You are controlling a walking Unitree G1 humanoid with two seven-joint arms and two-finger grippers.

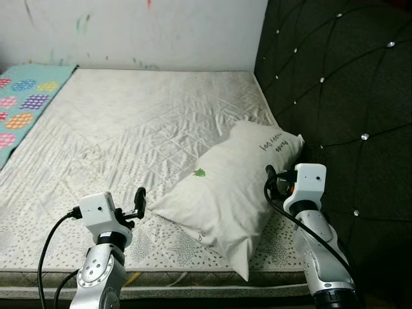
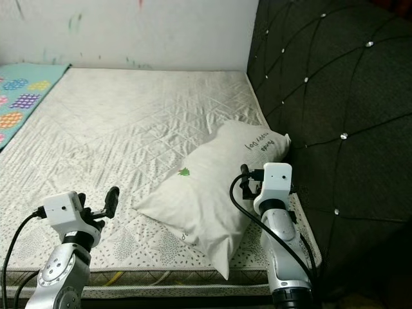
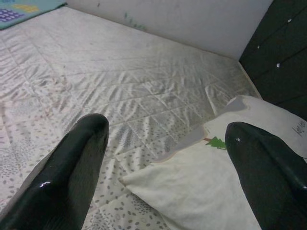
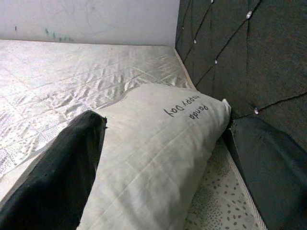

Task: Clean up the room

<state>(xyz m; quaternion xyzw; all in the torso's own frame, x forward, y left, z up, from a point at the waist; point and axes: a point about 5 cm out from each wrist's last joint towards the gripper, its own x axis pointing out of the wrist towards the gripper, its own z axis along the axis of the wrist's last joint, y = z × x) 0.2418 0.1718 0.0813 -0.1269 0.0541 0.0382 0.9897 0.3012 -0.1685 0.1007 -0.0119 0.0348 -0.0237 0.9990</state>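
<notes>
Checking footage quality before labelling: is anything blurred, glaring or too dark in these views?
Head views: sharp, evenly lit; the headboard is dark but its studs glint. Left wrist view: the fingers are soft, with a small glare spot; the pillow is clear. Right wrist view: pillow print readable, fingers blurred.

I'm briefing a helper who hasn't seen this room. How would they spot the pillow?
Find the bare quilted mattress against the dark tufted headboard. The pillow lies at its near corner beside that headboard, cream-white with a small green tree print and dark lettering.
</notes>
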